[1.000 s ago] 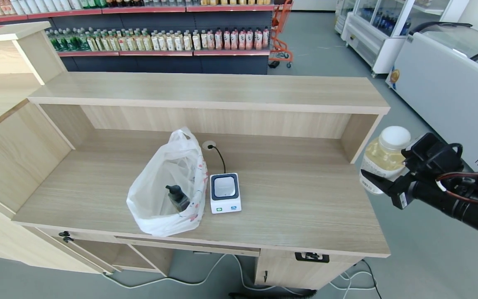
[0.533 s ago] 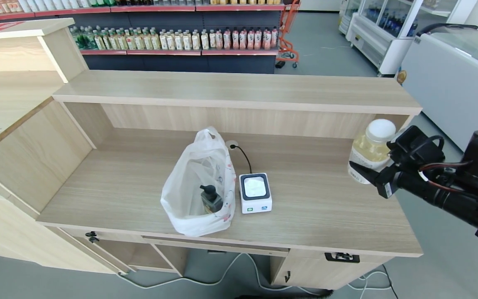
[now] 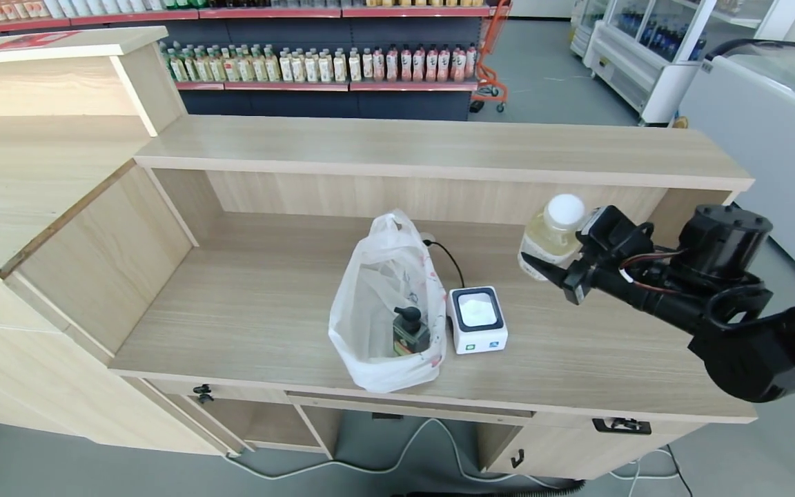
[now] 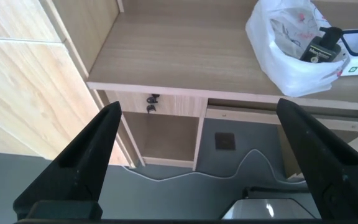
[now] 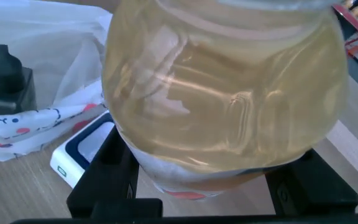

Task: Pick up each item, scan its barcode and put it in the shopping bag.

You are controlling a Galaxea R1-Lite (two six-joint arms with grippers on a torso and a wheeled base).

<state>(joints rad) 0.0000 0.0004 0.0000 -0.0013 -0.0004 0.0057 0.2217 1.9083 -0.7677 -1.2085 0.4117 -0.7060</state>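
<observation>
Bottle (image 3: 551, 233) has come over counter (image 3: 577, 345); bag (image 3: 370, 324) holds dispenser (image 3: 410, 330).

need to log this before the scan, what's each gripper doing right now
Left gripper: open, holding nothing.
Right gripper: closed on the bottle of yellowish liquid with a white cap.

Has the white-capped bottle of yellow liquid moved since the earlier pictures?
Yes. The white-capped bottle of yellow liquid came in over the wooden counter, nearer the white scanner box.

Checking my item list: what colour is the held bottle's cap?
White cap on the bottle; the head view shows it best.
</observation>
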